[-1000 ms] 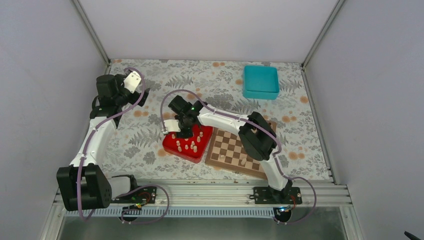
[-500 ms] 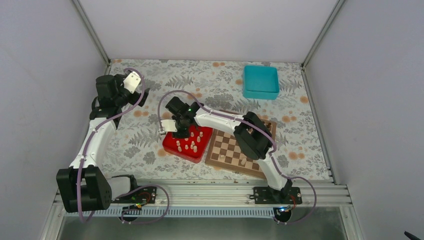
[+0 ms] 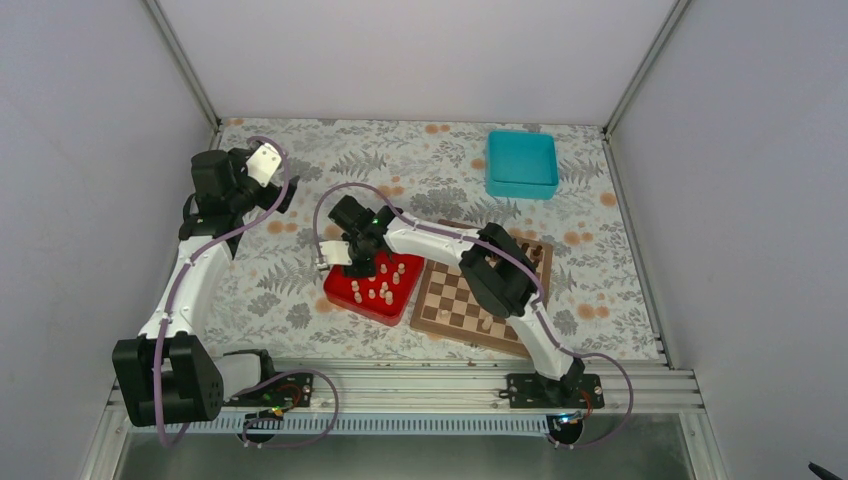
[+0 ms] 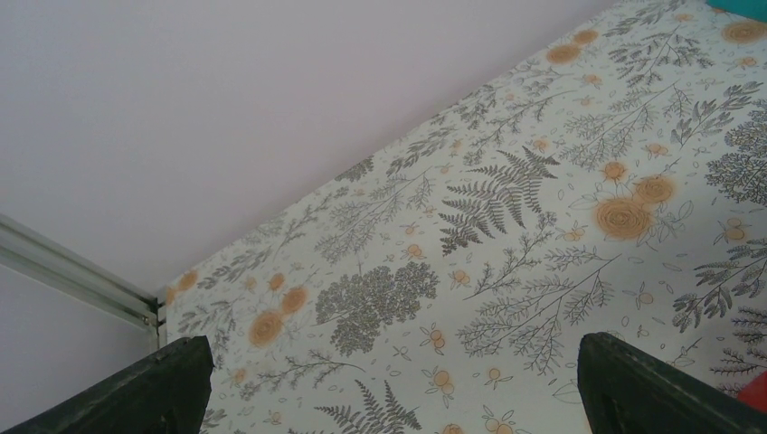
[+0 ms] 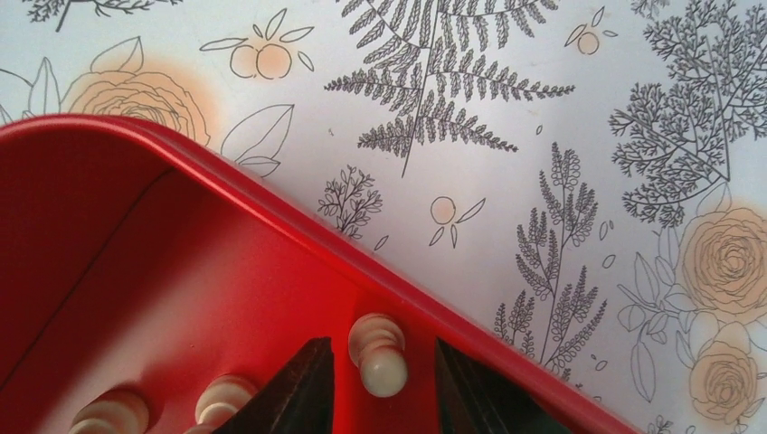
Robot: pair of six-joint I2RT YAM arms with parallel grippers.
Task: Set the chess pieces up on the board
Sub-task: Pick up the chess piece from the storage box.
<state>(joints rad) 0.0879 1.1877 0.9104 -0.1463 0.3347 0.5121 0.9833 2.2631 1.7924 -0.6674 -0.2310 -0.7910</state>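
Several pale chess pieces (image 3: pixel 380 290) stand in a red tray (image 3: pixel 343 296) left of the board (image 3: pixel 452 300). My right gripper (image 3: pixel 362 268) hangs low inside the tray's far left part. In the right wrist view its dark fingers (image 5: pixel 303 389) straddle one cream pawn (image 5: pixel 381 366) beside the tray's rim (image 5: pixel 271 194), with a small gap on each side, so the right gripper (image 5: pixel 382 351) is open around it. More pale pieces (image 5: pixel 118 411) show at the bottom left. My left gripper (image 3: pixel 270 172) is far left, raised, open (image 4: pixel 398 398) and empty over the flowered cloth.
A teal box (image 3: pixel 522 163) sits at the back right. A pale piece (image 3: pixel 487 322) stands near the board's front edge, and a few pieces (image 3: pixel 535 250) at its far corner. White walls close in the sides and back.
My right gripper has slid a little left and down within the red tray. The left arm has not moved.
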